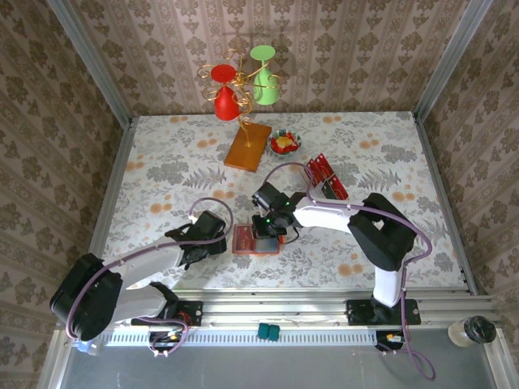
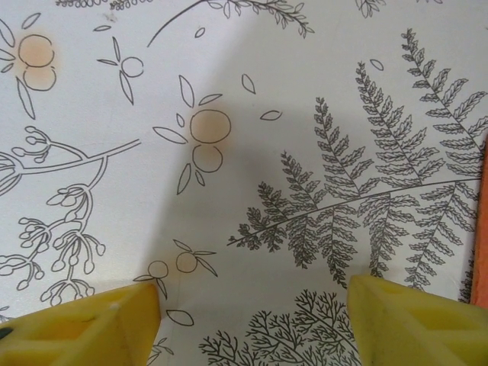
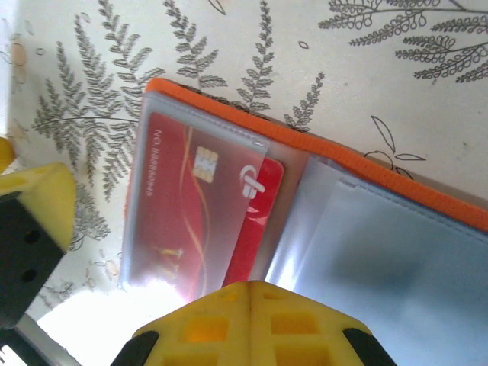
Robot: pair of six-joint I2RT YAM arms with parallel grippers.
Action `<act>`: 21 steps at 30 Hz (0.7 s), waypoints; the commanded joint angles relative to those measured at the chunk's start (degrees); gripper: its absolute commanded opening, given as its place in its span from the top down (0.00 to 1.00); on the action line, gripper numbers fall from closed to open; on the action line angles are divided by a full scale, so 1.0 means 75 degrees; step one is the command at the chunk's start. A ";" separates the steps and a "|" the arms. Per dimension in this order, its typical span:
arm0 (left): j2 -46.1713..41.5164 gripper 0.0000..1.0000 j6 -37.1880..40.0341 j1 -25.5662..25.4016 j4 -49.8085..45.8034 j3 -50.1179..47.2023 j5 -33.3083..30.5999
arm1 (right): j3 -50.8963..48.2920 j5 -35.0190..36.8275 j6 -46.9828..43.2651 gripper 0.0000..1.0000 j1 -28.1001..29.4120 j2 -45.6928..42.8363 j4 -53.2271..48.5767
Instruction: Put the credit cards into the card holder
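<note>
One red card (image 3: 259, 210) sits partly inside a clear pocket of the open card holder (image 3: 343, 150), low centre in the top view. I'd nudge it deeper along the sleeve with the right gripper (image 3: 252, 293), its fingers pressed together. The left gripper (image 2: 255, 305), spread wide and empty, could steady the orange edge beside it. The card's lower edge hides under those fingers, and the remaining credit cards (image 1: 324, 174) are too small to count.

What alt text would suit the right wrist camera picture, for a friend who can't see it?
An open orange card holder lies on a fern-printed tablecloth, a red credit card mostly slid under one of its clear sleeves with one end poking out. The robot's yellow fingers sit at the bottom edge.
</note>
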 commanded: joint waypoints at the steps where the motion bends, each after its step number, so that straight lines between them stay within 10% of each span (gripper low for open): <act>1: 0.0418 0.32 0.0047 -0.0128 0.0734 0.0021 0.0864 | 0.0050 0.0078 -0.0084 1.00 0.0087 -0.0300 -0.0205; 21: 0.1003 0.32 0.0012 -0.0475 0.1002 0.0319 0.0915 | 0.0104 -0.0083 0.0082 1.00 0.0277 0.0294 0.0087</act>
